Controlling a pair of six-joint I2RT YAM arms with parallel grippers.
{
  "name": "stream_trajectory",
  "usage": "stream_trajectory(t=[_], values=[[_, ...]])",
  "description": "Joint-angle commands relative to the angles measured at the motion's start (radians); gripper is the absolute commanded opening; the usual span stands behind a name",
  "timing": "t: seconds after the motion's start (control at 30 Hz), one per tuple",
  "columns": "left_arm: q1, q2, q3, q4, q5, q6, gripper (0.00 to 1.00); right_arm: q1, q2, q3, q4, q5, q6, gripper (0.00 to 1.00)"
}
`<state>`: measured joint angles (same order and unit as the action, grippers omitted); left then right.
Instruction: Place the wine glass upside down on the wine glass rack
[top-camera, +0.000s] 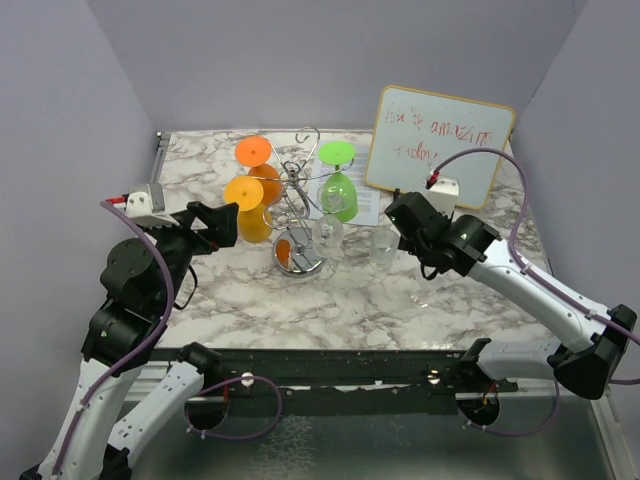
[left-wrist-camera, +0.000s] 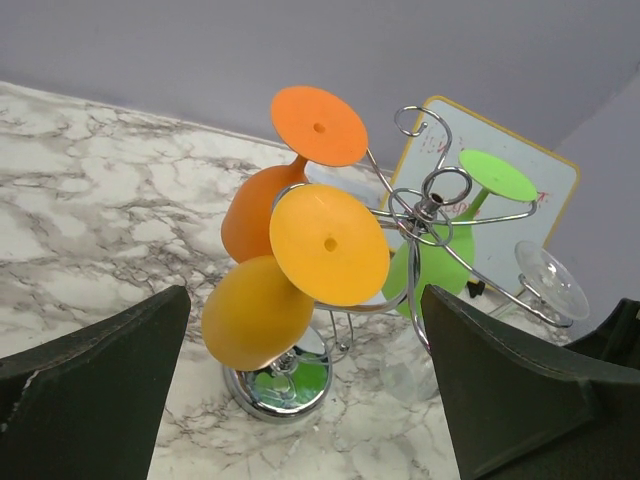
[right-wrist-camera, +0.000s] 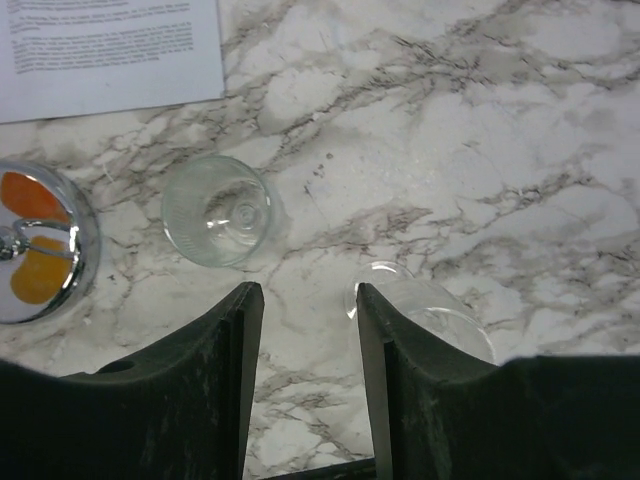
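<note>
Hovering near the wine glass rack (left-wrist-camera: 418, 212), the left end effector (top-camera: 228, 225) gaped wide and empty. The right end effector (right-wrist-camera: 307, 292) stood apart, a clear wine glass (right-wrist-camera: 432, 315) on the worktop (top-camera: 330, 300) just outside one finger.

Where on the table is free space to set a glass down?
Free: the marble strip in front of the rack, and the back-left corner beside the orange glasses. Crowded: right of the rack, around the clear glasses and the right gripper.

Resembled robot lab test cell: plain lilac partition walls (top-camera: 60, 120) boxed marble-print table (top-camera: 350, 300); scribbled whiteboard (top-camera: 440, 145) propped behind.
</note>
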<state>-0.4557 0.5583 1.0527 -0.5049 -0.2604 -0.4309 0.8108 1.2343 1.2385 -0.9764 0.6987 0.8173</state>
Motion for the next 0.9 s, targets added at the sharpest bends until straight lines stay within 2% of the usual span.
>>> stream_trajectory(t=[0.0,0.17,0.5,0.67,0.87], values=[[0.003,0.024,0.03,0.005,0.025,0.047,0.99,0.006,0.02,0.029,-0.245,0.047,0.141,0.47],[-0.006,0.066,0.06,0.014,0.017,0.076,0.99,0.007,-0.007,0.013,-0.299,0.03,0.215,0.47],[-0.067,0.102,0.084,0.031,-0.05,0.113,0.99,0.006,-0.086,-0.09,-0.185,-0.038,0.223,0.43],[-0.083,0.131,0.128,0.037,0.04,0.162,0.99,0.005,-0.068,-0.124,-0.13,-0.047,0.223,0.35],[-0.083,0.142,0.135,0.065,0.032,0.165,0.99,0.007,-0.075,-0.153,-0.063,-0.041,0.193,0.24]])
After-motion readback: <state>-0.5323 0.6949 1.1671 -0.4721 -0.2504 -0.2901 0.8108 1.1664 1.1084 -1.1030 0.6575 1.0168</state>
